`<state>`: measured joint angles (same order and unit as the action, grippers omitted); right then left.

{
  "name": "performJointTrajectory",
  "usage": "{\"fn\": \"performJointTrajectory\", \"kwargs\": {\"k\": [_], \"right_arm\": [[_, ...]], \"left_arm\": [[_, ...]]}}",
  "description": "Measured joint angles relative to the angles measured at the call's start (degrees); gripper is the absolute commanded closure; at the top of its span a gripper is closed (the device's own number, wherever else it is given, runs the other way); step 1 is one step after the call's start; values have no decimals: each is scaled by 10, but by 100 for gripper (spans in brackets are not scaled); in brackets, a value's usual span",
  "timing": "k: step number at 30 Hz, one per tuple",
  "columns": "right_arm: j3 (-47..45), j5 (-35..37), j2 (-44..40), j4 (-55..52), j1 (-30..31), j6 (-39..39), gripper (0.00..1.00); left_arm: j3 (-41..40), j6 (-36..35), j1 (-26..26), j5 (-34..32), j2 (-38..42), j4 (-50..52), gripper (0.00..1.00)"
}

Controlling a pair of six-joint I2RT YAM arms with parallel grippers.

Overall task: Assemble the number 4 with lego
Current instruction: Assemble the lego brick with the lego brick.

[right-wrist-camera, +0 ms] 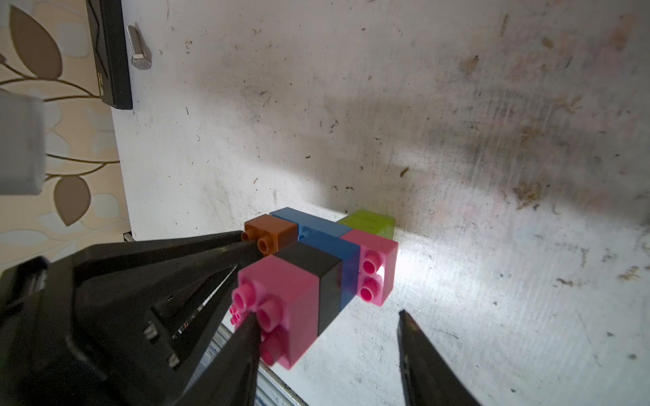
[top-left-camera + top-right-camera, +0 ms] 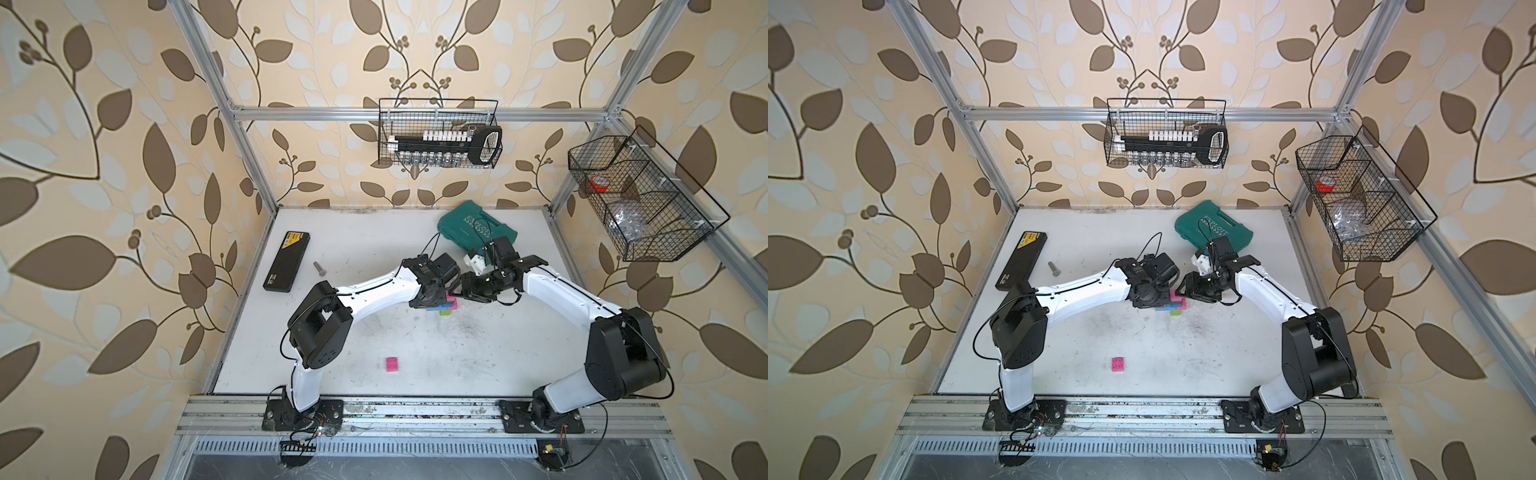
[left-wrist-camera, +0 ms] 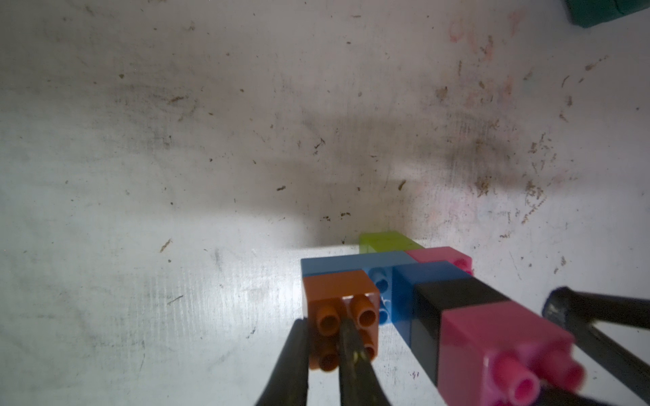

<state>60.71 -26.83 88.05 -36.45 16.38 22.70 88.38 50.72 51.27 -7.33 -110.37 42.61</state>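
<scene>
The lego figure point(image 2: 451, 308) stands upright mid-table in both top views, between my two grippers. In the wrist views it shows an orange brick point(image 3: 337, 291), a long blue brick point(image 3: 334, 265), a blue brick point(image 1: 334, 249), a black brick point(image 1: 313, 263), a lime green brick point(image 1: 369, 223) and two pink bricks point(image 1: 281, 302), point(image 1: 373, 267). My left gripper point(image 3: 323, 327) is shut on the orange brick's studs. My right gripper point(image 1: 326, 314) is open, with one fingertip point(image 1: 248, 334) against the near pink brick's studs and the other well apart. A loose pink brick point(image 2: 392, 364) lies nearer the front.
A teal tool case point(image 2: 476, 228) sits at the back behind the right wrist. A flat black case point(image 2: 286, 261) and a metal bolt point(image 2: 319, 268) lie at the left. Wire baskets point(image 2: 438, 133), point(image 2: 640, 199) hang on the back and right walls.
</scene>
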Motion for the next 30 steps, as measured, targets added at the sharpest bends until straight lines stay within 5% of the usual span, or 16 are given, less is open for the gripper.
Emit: {"fn": "performJointTrajectory", "kwargs": {"k": [7, 24, 30], "right_arm": [[0, 0, 0, 1, 0, 0, 44], [0, -2, 0, 1, 0, 0, 44], [0, -1, 0, 1, -1, 0, 45]], "left_arm": [[0, 3, -4, 9, -1, 1, 85], [10, -17, -7, -17, -5, 30, 46], [11, -33, -7, -40, 3, 37, 42]]}}
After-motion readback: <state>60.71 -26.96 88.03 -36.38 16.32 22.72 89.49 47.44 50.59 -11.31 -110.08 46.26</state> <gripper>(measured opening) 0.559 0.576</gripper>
